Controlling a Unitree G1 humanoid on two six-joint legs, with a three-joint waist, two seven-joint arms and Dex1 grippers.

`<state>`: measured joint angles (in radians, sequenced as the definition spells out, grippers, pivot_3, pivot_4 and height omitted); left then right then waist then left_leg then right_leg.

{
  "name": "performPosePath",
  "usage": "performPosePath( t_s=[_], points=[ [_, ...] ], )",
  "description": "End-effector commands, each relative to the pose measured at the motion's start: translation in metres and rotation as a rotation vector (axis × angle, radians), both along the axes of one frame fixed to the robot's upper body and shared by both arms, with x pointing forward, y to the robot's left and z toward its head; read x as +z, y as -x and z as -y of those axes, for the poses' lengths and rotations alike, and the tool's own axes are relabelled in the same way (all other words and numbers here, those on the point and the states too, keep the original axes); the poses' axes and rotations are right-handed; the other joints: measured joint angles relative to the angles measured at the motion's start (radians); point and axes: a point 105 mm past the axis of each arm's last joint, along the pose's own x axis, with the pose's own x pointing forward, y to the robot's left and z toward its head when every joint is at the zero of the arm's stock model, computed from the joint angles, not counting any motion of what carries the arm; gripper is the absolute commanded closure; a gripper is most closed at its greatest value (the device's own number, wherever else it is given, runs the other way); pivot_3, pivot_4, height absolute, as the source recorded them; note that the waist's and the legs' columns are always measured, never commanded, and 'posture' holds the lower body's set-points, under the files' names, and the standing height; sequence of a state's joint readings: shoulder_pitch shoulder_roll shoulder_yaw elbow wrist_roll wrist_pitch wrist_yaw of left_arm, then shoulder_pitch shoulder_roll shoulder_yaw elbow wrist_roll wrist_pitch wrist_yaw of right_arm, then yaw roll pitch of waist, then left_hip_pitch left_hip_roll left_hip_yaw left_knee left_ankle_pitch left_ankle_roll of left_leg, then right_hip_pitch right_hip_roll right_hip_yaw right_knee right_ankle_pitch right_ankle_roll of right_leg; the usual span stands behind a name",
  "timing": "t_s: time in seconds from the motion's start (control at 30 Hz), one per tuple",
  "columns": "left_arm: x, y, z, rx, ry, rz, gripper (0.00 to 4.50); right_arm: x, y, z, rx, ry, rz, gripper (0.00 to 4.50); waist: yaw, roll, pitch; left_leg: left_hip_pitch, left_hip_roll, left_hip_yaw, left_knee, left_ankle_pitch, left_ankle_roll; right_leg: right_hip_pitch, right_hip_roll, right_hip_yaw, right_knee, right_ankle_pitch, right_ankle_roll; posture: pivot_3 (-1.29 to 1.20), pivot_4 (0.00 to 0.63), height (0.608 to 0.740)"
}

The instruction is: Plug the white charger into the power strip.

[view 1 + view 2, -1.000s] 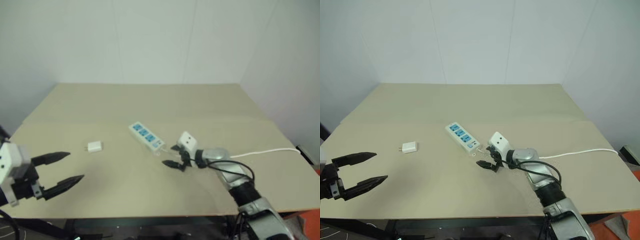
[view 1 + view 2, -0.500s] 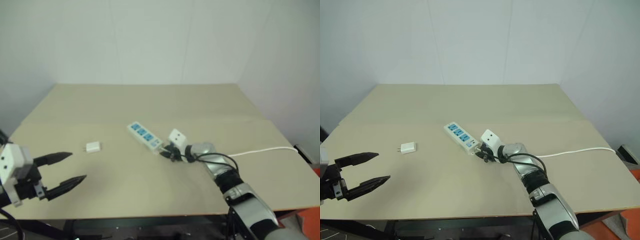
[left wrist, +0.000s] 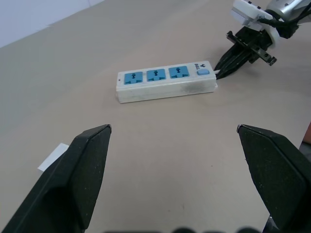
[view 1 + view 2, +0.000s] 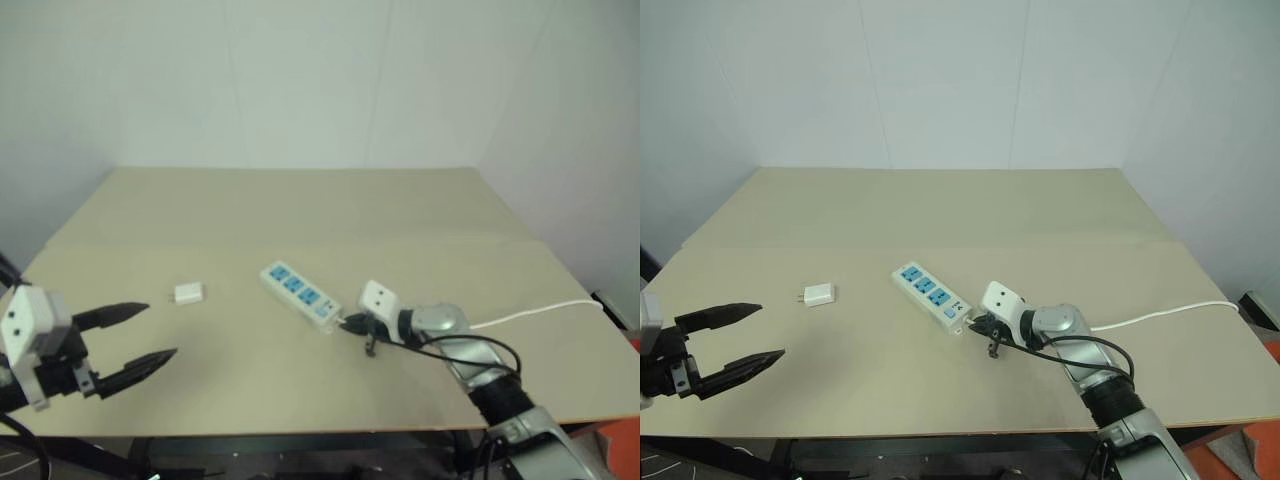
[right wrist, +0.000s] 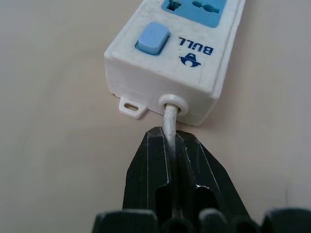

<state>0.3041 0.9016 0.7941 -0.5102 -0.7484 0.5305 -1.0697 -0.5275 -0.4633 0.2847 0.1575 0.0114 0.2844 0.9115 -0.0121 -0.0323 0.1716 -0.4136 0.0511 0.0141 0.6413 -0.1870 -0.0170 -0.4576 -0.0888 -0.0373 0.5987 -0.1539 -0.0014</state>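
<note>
The power strip (image 4: 930,297), a white bar with three blue sockets and a blue switch (image 5: 153,36), lies slantwise mid-table. My right gripper (image 4: 985,330) is shut on the strip's thin white cord (image 5: 170,121), right where it leaves the switch end. The cord (image 4: 1160,315) trails off to the table's right edge. The white charger (image 4: 820,295) lies flat to the left of the strip, prongs pointing left, with nothing touching it. My left gripper (image 4: 770,330) hovers open over the near left corner, pointing toward the strip (image 3: 165,86), well short of the charger.
The tan table (image 4: 940,210) is bounded by white walls at the back and both sides. Its front edge runs just beyond my left gripper. An orange object (image 4: 1265,455) sits below the table's right front corner.
My right gripper went from open beside the strip's switch end to shut on the cord. It then drew back, dragging the strip a little nearer and to the right. The left gripper stayed put.
</note>
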Motion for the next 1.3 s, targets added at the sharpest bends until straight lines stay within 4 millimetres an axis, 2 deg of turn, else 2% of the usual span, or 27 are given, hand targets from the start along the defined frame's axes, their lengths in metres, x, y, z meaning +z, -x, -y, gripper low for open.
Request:
performPosePath(
  t_s=[0.03,0.17,0.33,0.37,0.57,0.8,1.1,1.23,1.3],
  points=[
    [0.006,-0.002,0.003,-0.019,-0.011,0.018,0.0,0.008,0.001,0.013,-0.035,-0.035,0.046,3.32,0.0,0.0,0.0,0.0,0.0,0.0,0.0,0.0,0.0,0.0,0.0,0.0,0.0,0.0,0.0,0.0,0.15,0.74],
    [0.007,-0.003,0.002,-0.024,-0.012,0.018,0.0,0.022,0.005,0.015,-0.054,-0.178,0.05,2.01,0.0,0.0,0.0,0.0,0.0,0.0,0.0,0.001,0.001,0.0,0.0,0.0,0.0,0.0,0.0,0.0,0.15,0.74],
    [0.008,-0.006,0.002,-0.028,-0.016,0.018,0.0,0.038,0.01,0.008,-0.06,-0.333,0.062,0.25,-0.004,0.0,0.0,0.0,0.0,0.0,0.0,0.001,0.001,0.0,0.0,0.0,0.0,0.0,0.0,0.0,0.15,0.74],
    [0.009,-0.006,0.002,-0.029,-0.016,0.019,0.0,0.039,0.011,0.007,-0.063,-0.35,0.059,0.02,-0.006,0.0,0.0,0.0,0.0,0.0,0.0,0.001,0.001,0.0,0.0,0.0,0.0,0.0,0.0,0.0,0.15,0.74],
    [0.009,-0.008,0.003,-0.038,-0.014,0.02,0.0,0.034,0.008,-0.018,-0.115,-0.447,0.062,0.02,-0.004,0.0,0.0,0.0,0.0,0.0,0.0,0.001,0.001,0.0,0.0,0.0,0.0,0.0,0.0,0.0,0.15,0.74],
    [0.009,-0.009,0.004,-0.042,-0.01,0.021,0.0,0.023,-0.001,-0.043,-0.166,-0.477,0.144,0.02,-0.005,0.0,0.0,0.0,0.0,0.0,0.0,0.0,0.001,0.0,0.0,0.0,0.0,0.0,0.0,0.0,0.15,0.74],
    [0.01,-0.008,0.004,-0.042,-0.009,0.025,0.0,0.014,-0.02,-0.059,-0.257,-0.508,0.183,0.02,-0.012,0.0,0.0,0.0,0.0,0.0,0.0,0.001,0.001,0.0,0.001,0.0,0.0,0.0,0.0,0.0,0.15,0.74],
    [0.011,-0.009,0.004,-0.042,-0.01,0.029,0.0,0.004,-0.022,-0.062,-0.242,-0.485,0.139,0.02,-0.019,0.0,0.0,0.0,0.0,-0.001,0.0,0.002,0.003,0.0,0.001,0.0,0.0,0.0,0.0,0.0,0.15,0.74],
    [0.011,-0.009,0.004,-0.041,-0.01,0.03,0.0,-0.007,-0.015,-0.067,-0.172,-0.431,0.1,0.02,-0.019,0.0,0.0,0.0,0.0,-0.001,0.0,0.004,0.006,0.0,0.001,0.0,0.0,0.0,0.0,0.0,0.15,0.74]
  ],
)
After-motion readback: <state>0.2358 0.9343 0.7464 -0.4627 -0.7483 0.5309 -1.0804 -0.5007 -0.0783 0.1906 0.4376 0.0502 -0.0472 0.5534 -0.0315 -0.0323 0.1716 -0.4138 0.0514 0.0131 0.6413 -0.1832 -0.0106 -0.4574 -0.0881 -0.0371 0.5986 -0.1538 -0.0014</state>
